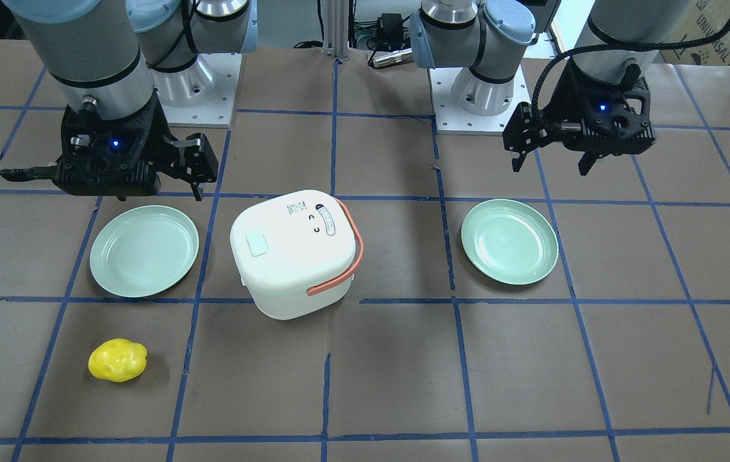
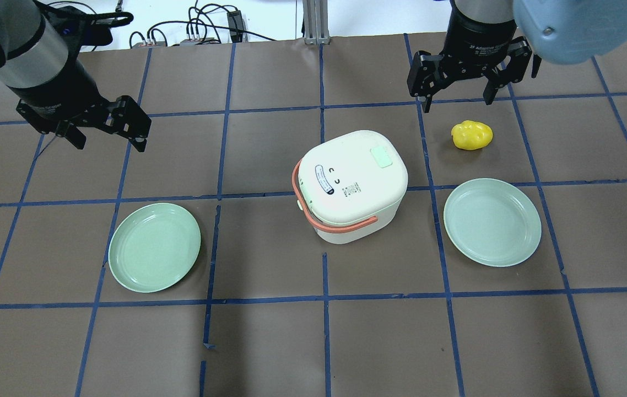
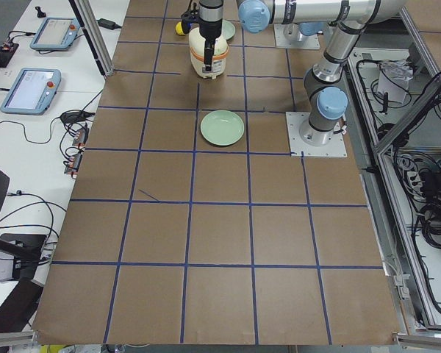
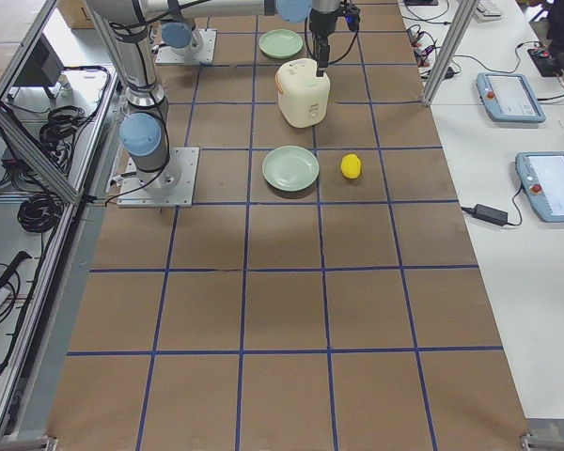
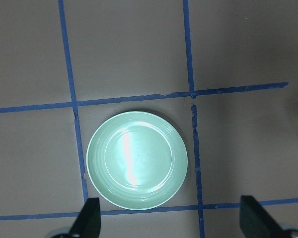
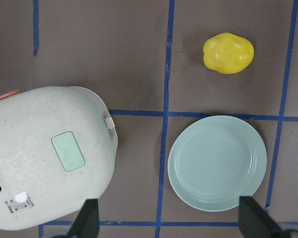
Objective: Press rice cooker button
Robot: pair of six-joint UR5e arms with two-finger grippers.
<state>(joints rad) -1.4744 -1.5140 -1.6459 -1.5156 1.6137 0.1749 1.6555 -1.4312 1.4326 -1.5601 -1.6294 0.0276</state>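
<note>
Robotics lab. Table [image 2: 269, 342] w/ blue tape grid [image 2: 324, 298], arm base [image 3: 320, 125] bolted to plate [image 3: 336, 149], alu frame [image 3: 90, 37], cable bundles [image 3: 434, 213]. Side bench [image 3: 37, 158] has what look like teach pendants [image 3: 31, 90], small in view.

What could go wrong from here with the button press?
1. The right tool is open wide, so it could straddle or miss the small button.
2. The button sits off-centre on the cooker; a push may tilt or slide it.
3. The yellow toy lies near the right tool and could get knocked.
</note>
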